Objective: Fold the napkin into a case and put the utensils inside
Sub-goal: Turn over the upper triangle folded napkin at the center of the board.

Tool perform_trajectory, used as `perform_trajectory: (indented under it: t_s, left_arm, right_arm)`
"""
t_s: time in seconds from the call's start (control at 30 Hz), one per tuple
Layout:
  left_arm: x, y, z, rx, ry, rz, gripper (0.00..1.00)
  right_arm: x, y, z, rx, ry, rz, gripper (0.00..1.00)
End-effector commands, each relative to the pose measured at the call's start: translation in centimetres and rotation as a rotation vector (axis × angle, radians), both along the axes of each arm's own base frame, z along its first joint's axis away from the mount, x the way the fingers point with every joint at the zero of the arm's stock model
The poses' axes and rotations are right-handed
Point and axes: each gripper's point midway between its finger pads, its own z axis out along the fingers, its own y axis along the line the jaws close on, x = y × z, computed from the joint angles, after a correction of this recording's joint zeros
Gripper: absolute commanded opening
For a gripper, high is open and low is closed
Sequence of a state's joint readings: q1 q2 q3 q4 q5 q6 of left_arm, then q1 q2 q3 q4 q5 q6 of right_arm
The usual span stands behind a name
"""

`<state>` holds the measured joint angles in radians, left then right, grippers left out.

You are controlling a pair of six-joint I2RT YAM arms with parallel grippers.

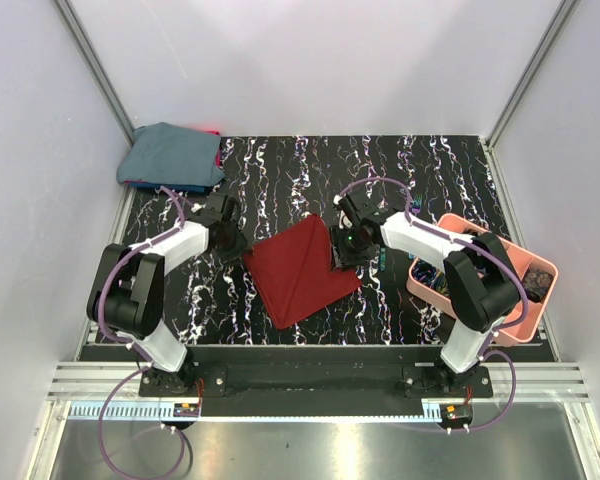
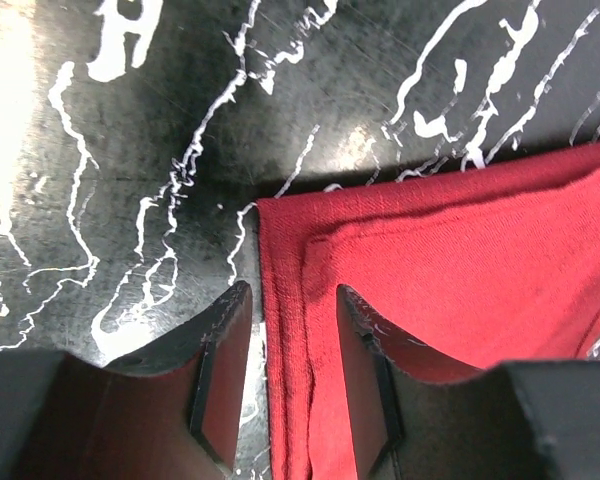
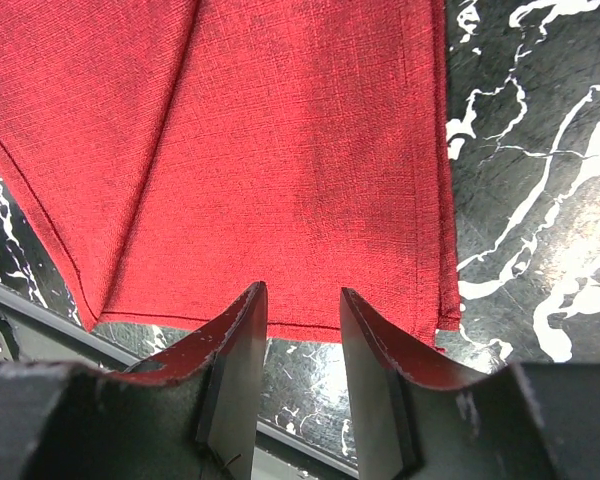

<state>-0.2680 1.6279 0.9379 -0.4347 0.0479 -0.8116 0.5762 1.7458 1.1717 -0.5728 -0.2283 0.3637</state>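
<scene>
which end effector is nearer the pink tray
Right. The right end effector is at the napkin's tray-side corner; the left end effector is at the far corner, across the napkin from the pink tray.

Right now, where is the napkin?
In the top view, the napkin lies folded mid-table between the left gripper and right gripper, left of the pink tray.

A lab test cell: white panel walls (image 1: 300, 60), aluminium framing (image 1: 96, 65), marbled table (image 1: 280, 170).

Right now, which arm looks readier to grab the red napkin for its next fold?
Likely left: the left gripper, open, straddles the napkin's layered edge beside its corner. The right gripper, also open, hovers over the opposite side with the hem barely inside its jaws.
</scene>
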Motion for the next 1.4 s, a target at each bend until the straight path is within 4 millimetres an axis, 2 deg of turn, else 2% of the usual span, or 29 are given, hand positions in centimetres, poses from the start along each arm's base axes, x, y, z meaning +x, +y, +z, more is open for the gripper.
perform_trajectory:
  t_s: [0.0, 0.2, 0.33, 0.37, 0.57, 0.67, 0.77, 0.8, 0.83, 0.9, 0.93, 0.97, 1.0, 1.07, 1.2, 1.37]
  left_arm:
    - [0.6, 0.9, -1.1, 0.057, 0.000, 0.055, 0.42]
    - [1.0, 0.2, -2.5, 0.040, 0.008, 0.047, 0.42]
    - [0.5, 0.4, -3.2, 0.051, 0.021, 0.051, 0.38]
    - [0.2, 0.7, -3.4, 0.065, 0.029, 0.058, 0.34]
    - [-0.5, 1.5, -3.7, 0.100, 0.034, 0.063, 0.25]
    - [-0.6, 1.3, -4.0, 0.092, 0.042, 0.053, 0.12]
    - [-0.3, 0.7, -3.8, 0.068, 0.027, 0.034, 0.05]
    - [-0.3, 0.5, -3.7, 0.061, 0.024, 0.029, 0.03]
    - [-0.2, 0.4, -3.6, 0.055, 0.022, 0.021, 0.00]
    - [-0.2, 0.2, -3.5, 0.051, 0.019, 0.013, 0.00]
    - [-0.1, 0.2, -3.4, 0.050, 0.016, 0.013, 0.00]
    - [-0.3, -0.2, -3.3, 0.027, 0.026, 0.004, 0.00]
    - [-0.3, -0.3, -3.2, 0.022, 0.024, 0.002, 0.00]
    - [-0.4, -0.4, -3.2, 0.016, 0.032, -0.002, 0.00]
    - [-0.8, -0.7, -3.2, -0.001, 0.041, -0.004, 0.00]
    - [-1.0, -0.6, -3.3, -0.005, 0.044, -0.001, 0.00]
  right_arm:
    - [-0.3, 1.1, 1.6, 0.045, -0.031, 0.017, 0.44]
    - [-1.0, 2.5, 2.6, 0.062, -0.045, 0.043, 0.44]
    - [-2.0, 3.9, 2.9, 0.063, -0.044, 0.076, 0.44]
    - [-2.4, 4.5, 3.1, 0.068, -0.044, 0.087, 0.44]
    - [-3.6, 6.5, 4.7, 0.079, -0.057, 0.125, 0.45]
    - [-4.5, 8.5, 5.7, 0.092, -0.077, 0.178, 0.48]
    - [-5.8, 10.5, 5.3, 0.070, -0.078, 0.231, 0.53]
    - [-6.2, 10.8, 4.2, 0.035, -0.066, 0.245, 0.55]
    - [-7.0, 11.9, 4.5, 0.028, -0.081, 0.280, 0.57]
    - [-7.6, 12.6, 3.6, -0.021, -0.101, 0.307, 0.59]
    - [-7.8, 13.3, 4.0, -0.022, -0.115, 0.316, 0.59]
    - [-8.8, 14.1, 3.9, -0.023, -0.122, 0.347, 0.57]
    - [-9.2, 14.6, 3.3, -0.037, -0.118, 0.359, 0.55]
    - [-9.9, 15.4, 2.9, -0.051, -0.133, 0.377, 0.47]
    - [-10.1, 15.6, 0.7, -0.109, -0.142, 0.387, 0.45]
    - [-10.7, 16.5, 0.1, -0.111, -0.143, 0.410, 0.44]
